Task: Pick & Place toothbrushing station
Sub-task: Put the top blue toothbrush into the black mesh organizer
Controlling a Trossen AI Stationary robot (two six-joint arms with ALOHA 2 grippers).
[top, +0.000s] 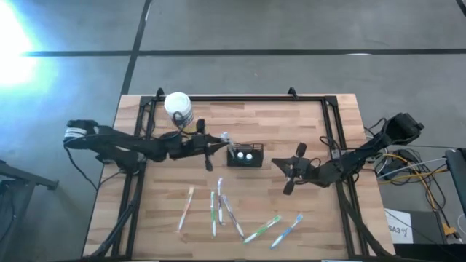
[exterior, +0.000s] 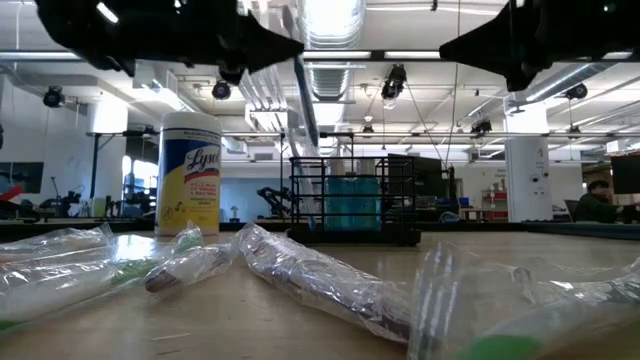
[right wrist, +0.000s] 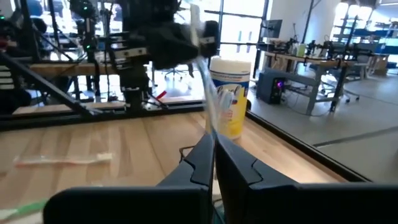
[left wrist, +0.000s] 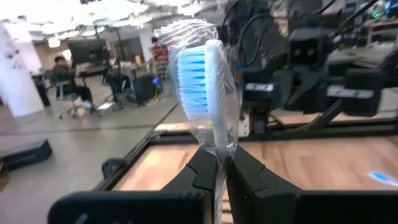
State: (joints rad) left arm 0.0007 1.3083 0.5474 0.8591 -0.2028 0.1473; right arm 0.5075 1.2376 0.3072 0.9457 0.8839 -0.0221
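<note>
A wooden table [top: 306, 218] seen from above, with two dark robot arms reaching in from either side. The left gripper [left wrist: 221, 163] hangs just left of a small black mesh holder [top: 245, 156] near the table's middle, its jaws pinching a plastic-wrapped toothbrush [left wrist: 205, 81] with blue bristles. The right gripper [right wrist: 213, 149] hovers just right of the holder, jaws pressed together on nothing. A white-lidded wipes canister [top: 178, 108] stands near the far edge. Several more wrapped toothbrushes [top: 218, 207] lie scattered along the near side.
</note>
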